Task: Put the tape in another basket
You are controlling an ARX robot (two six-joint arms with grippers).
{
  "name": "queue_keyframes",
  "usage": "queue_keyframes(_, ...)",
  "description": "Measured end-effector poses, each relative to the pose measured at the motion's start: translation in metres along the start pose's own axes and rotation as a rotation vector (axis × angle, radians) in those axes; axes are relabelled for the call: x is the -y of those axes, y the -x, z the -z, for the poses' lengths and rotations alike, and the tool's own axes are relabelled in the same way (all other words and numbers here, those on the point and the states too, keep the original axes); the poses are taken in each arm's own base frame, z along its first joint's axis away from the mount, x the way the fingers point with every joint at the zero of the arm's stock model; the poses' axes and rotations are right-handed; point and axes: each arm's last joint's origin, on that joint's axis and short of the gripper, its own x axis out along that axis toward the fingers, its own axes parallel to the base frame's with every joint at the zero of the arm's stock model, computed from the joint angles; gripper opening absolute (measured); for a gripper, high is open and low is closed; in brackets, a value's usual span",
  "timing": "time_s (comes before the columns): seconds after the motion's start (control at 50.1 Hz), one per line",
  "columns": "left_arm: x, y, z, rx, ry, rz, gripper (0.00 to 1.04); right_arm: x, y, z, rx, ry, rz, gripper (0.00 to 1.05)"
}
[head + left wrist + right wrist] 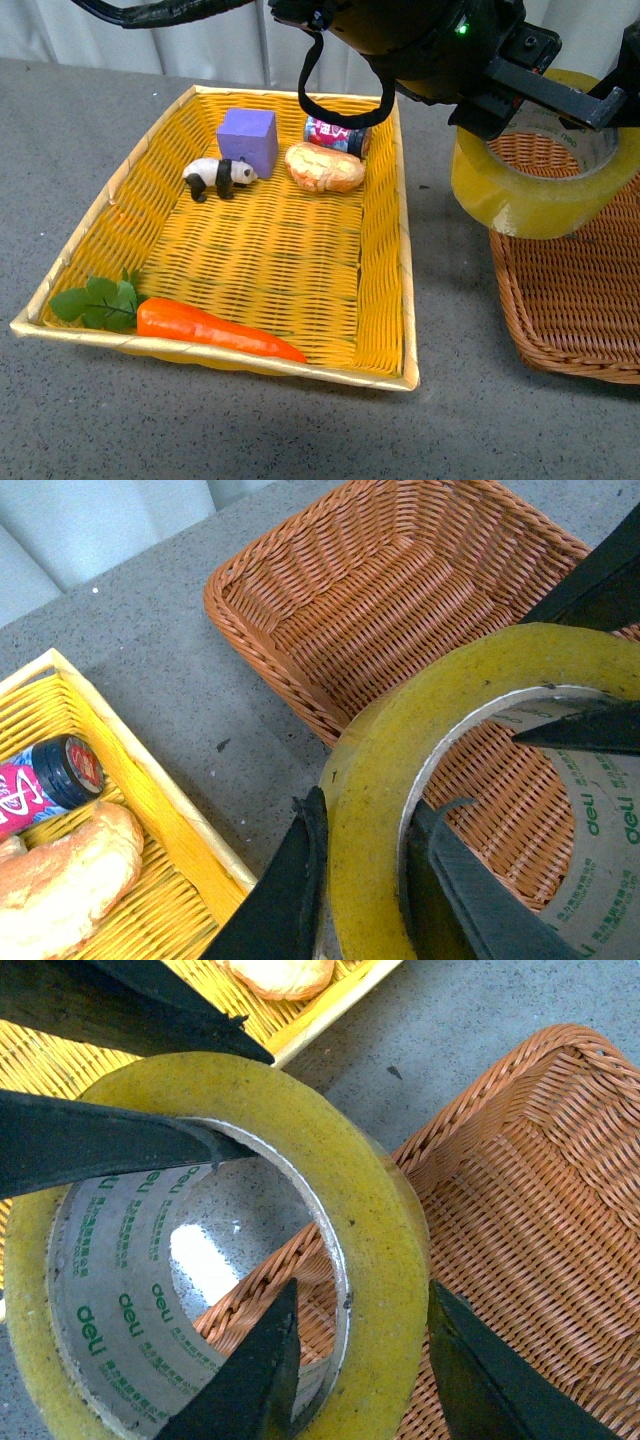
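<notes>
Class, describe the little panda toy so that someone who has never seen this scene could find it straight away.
Start at the bright yellow woven basket and look towards its far end. There, close to the purple cube on its nearer side and left of the bread roll, stands the panda. It is the only black-and-white thing in the basket, and the only animal figure.

We note yellow tape [530, 205], white inside with green print, a brown woven basket [565, 300], and a grey desk [450, 430].
</notes>
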Motion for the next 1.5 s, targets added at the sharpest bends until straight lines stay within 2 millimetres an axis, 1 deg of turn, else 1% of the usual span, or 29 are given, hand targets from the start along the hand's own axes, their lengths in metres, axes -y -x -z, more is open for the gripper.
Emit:
queue_keyframes(0.06, 0.001, 0.000, 0.000, -0.001, 0.020, 0.001, 0.17, 0.000, 0.000, 0.000, -0.003, -0.004, 0.009, 0.21)
queue_keyframes(0.12, 0.002, 0.000, 0.000, 0.000, 0.029, 0.034, 0.28, 0.002, -0.001, 0.001, -0.006, 0.000, 0.011, 0.19)
queue_keyframes(0.14, 0.002, 0.000, 0.000, 0.001, 0.031, 0.046, 0.33, 0.003, -0.003, 0.003, -0.009, -0.003, 0.012, 0.17)
queue_keyframes(0.2, 0.002, 0.000, 0.000, 0.003, 0.034, 0.057, 0.44, 0.005, -0.005, 0.005, -0.018, -0.006, 0.015, 0.16)
queue_keyframes(0.22, 0.002, 0.000, 0.000, 0.006, 0.028, 0.070, 0.50, 0.006, -0.006, 0.006, -0.035, -0.007, 0.032, 0.16)
queue_keyframes(0.3, 0.003, 0.002, -0.002, 0.021, 0.009, 0.096, 0.59, 0.009, -0.009, 0.009, -0.073, -0.012, 0.066, 0.15)
queue_keyframes(0.339, 0.005, 0.004, -0.006, 0.040, 0.002, 0.120, 0.66, 0.013, -0.013, 0.013, -0.090, -0.023, 0.077, 0.15)
queue_keyframes(0.419, 0.005, 0.008, -0.012, 0.078, 0.003, 0.145, 0.77, 0.017, -0.016, 0.019, -0.108, -0.040, 0.082, 0.15)
queue_keyframes(0.599, 0.002, 0.013, -0.020, 0.116, 0.009, 0.118, 1.00, 0.028, -0.015, 0.026, -0.116, -0.064, 0.119, 0.15)
queue_keyframes(0.659, -0.003, 0.013, -0.020, 0.120, 0.017, 0.065, 0.97, 0.037, -0.013, 0.030, -0.121, -0.082, 0.153, 0.15)
queue_keyframes(0.779, -0.022, 0.013, -0.021, 0.161, 0.062, -0.088, 0.98, 0.053, -0.013, 0.041, -0.133, -0.130, 0.207, 0.15)
queue_keyframes(0.839, -0.037, 0.016, -0.021, 0.196, 0.104, -0.186, 0.98, 0.062, -0.015, 0.049, -0.144, -0.161, 0.234, 0.15)
queue_keyframes(0.879, -0.050, 0.019, -0.018, 0.216, 0.146, -0.265, 0.98, 0.067, -0.018, 0.056, -0.155, -0.187, 0.248, 0.15)
queue_keyframes(0.919, -0.063, 0.022, -0.010, 0.224, 0.191, -0.328, 0.98, 0.071, -0.021, 0.062, -0.164, -0.210, 0.252, 0.15)
queue_keyframes(0.978, -0.072, 0.024, -0.001, 0.218, 0.221, -0.373, 0.98, 0.073, -0.024, 0.068, -0.174, -0.222, 0.259, 0.15)
queue_keyframes(1.058, -0.092, 0.031, 0.029, 0.180, 0.310, -0.463, 0.98, 0.074, -0.031, 0.080, -0.195, -0.245, 0.267, 0.15)
queue_keyframes(1.138, -0.106, 0.039, 0.055, 0.162, 0.383, -0.528, 0.98, 0.074, -0.041, 0.086, -0.194, -0.261, 0.262, 0.15)
queue_keyframes(1.218, -0.116, 0.049, 0.073, 0.158, 0.446, -0.604, 0.98, 0.074, -0.051, 0.089, -0.174, -0.283, 0.249, 0.15)
queue_keyframes(1.318, -0.123, 0.064, 0.083, 0.181, 0.507, -0.675, 0.98, 0.071, -0.060, 0.092, -0.174, -0.304, 0.247, 0.15)
queue_keyframes(1.378, -0.124, 0.072, 0.084, 0.204, 0.527, -0.702, 0.98, 0.070, -0.067, 0.095, -0.184, -0.308, 0.249, 0.15)
queue_keyframes(1.458, -0.124, 0.076, 0.086, 0.217, 0.541, -0.711, 0.98, 0.068, -0.071, 0.099, -0.190, -0.319, 0.246, 0.25)
queue_keyframes(1.498, -0.123, 0.078, 0.087, 0.220, 0.553, -0.711, 0.98, 0.068, -0.072, 0.100, -0.186, -0.326, 0.256, 0.34)
